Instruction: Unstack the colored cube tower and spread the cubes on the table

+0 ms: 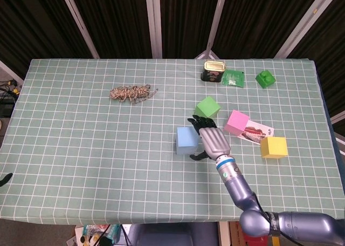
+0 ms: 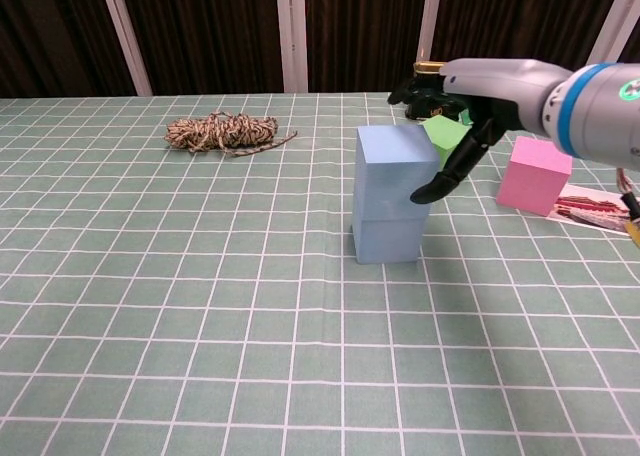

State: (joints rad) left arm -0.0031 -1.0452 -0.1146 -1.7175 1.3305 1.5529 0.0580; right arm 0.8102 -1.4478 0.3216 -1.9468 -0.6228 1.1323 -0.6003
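Two light blue cubes stand stacked as a tower (image 1: 186,139), the top cube (image 2: 395,161) on the lower cube (image 2: 388,238). My right hand (image 1: 211,141) (image 2: 482,94) is right beside the top cube, fingers spread and holding nothing; its thumb tip reaches the cube's right edge, and I cannot tell whether it touches. A green cube (image 1: 207,108) (image 2: 447,142), a pink cube (image 1: 236,122) (image 2: 534,174) and a yellow cube (image 1: 274,147) lie apart on the table to the right. At the left edge of the head view only a dark tip of my left hand (image 1: 5,178) shows.
A bundle of twine (image 1: 131,92) (image 2: 222,132) lies at the back left. A tin (image 1: 213,70), a green packet (image 1: 233,77) and a small green block (image 1: 264,78) sit at the back right. A printed card (image 1: 256,131) (image 2: 595,211) lies beside the pink cube.
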